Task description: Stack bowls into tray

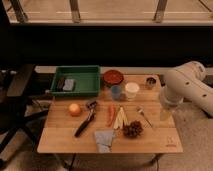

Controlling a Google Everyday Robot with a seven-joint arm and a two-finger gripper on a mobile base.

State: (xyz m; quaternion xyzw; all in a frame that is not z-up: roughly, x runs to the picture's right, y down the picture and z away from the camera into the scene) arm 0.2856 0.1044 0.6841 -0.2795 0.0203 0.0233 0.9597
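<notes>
A red-orange bowl [113, 77] sits on the wooden table [165, 142], just right of the green tray [76, 92] at the back left. Inside the tray lie a dark item and a grey sponge [68, 84]. My white arm [186, 86] reaches in from the right. Its gripper [166, 113] hangs over the table's right side, well away from the bowl and tray, open with nothing in it.
In front of the bowl stand a blue cup [116, 92] and a white cup [132, 90], with a small metal cup [150, 82] further right. An orange [74, 109], a black-handled tool [85, 121], a carrot [110, 114], a pine cone [133, 130] and a grey cloth [104, 140] lie nearer the front. A chair [15, 95] stands at the left.
</notes>
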